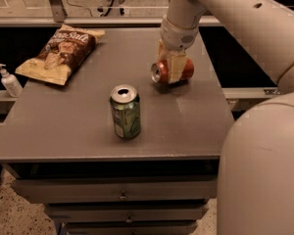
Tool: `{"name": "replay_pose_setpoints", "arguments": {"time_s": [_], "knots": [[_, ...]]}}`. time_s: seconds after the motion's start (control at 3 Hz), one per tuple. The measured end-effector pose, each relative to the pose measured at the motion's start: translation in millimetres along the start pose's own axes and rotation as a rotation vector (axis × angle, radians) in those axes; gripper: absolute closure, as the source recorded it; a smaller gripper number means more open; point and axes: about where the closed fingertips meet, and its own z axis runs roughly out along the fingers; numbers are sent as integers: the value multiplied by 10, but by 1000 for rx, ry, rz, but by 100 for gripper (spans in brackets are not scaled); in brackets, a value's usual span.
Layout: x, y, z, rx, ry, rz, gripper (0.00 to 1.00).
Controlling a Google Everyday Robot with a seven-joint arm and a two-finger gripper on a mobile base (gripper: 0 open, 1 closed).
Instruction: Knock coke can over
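The coke can lies on its side on the grey table at the right rear, silver top facing left. My gripper comes down from the white arm above and sits right over the can, its pale fingers straddling the can's middle. A green can stands upright at the table's centre, well to the front left of the gripper.
A chip bag lies at the table's rear left. A small pump bottle stands off the table's left edge. The robot's white body fills the right foreground. Drawers sit under the table front.
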Motion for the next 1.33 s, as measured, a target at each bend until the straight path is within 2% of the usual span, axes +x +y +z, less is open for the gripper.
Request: {"name": "replay_pose_setpoints", "arguments": {"time_s": [0.67, 1.0, 1.33], "knots": [[-62, 33, 44, -25, -19, -15, 13], [-73, 58, 69, -30, -24, -13, 0], [-74, 66, 78, -31, -24, -13, 0]]}}
